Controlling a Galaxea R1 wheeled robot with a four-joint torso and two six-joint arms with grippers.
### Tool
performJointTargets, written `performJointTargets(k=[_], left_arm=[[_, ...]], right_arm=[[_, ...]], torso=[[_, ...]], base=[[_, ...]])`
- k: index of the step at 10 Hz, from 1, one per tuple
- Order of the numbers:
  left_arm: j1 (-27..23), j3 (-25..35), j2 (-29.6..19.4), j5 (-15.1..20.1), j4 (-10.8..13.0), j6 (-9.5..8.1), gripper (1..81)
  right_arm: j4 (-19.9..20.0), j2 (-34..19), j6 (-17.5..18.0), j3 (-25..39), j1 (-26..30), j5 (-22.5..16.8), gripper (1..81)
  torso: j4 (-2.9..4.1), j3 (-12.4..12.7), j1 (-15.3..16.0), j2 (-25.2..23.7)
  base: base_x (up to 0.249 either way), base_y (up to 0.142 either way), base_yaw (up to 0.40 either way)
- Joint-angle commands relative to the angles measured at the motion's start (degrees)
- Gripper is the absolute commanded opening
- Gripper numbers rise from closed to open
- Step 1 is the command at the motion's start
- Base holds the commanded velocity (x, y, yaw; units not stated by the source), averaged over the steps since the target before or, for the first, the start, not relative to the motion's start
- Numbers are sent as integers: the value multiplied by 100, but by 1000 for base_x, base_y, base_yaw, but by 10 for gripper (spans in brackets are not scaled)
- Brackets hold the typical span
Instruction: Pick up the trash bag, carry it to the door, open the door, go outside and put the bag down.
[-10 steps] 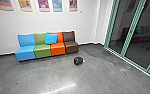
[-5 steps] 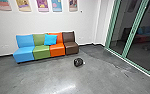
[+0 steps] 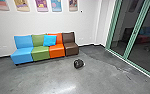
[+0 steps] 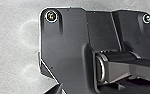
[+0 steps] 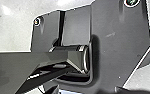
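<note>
The black trash bag [image 3: 78, 64] rests on the grey floor in the head view, just below the middle, with a small whitish bit at its right side. It sits in front of the brown seat, apart from it. At the right stands a glass door front [image 3: 131, 33] with green frames; no gap shows between its panels. How my left and right grippers stand cannot be made out in the wrist views, and nothing in the head view touches the bag.
A row of blue, green, orange and brown seats [image 3: 40, 52] stands along the white wall [image 3: 51, 23], a bright blue cushion [image 3: 50, 40] on it. Colourful pictures [image 3: 42, 5] hang above. Grey floor [image 3: 46, 77] lies around the bag. The dark glass reflects the seats.
The head view has shifted slightly as the robot moves, and the seats and bag look a little nearer. The bag has not visibly moved on the floor.
</note>
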Motion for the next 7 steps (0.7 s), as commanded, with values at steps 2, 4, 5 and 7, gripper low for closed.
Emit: performJointTargets(k=[2, 4, 5, 7], left_arm=[[-230, -28, -4, 314, 58, 3, 811], [-230, -28, 13, 314, 58, 3, 811], [-230, -28, 14, 314, 58, 3, 811], [-238, -28, 14, 314, 58, 3, 811]], right_arm=[[3, -14, 33, 41, 193, -294, 811], [3, -14, 33, 41, 193, -294, 811], [3, -14, 33, 41, 193, -294, 811], [3, -14, 33, 41, 193, -294, 811]], torso=[[0, 0, 0, 0], [0, -2, 0, 0], [0, -2, 0, 0], [0, -2, 0, 0]], base=[[171, 0, 0], [171, 0, 0], [170, 0, 0], [170, 0, 0]])
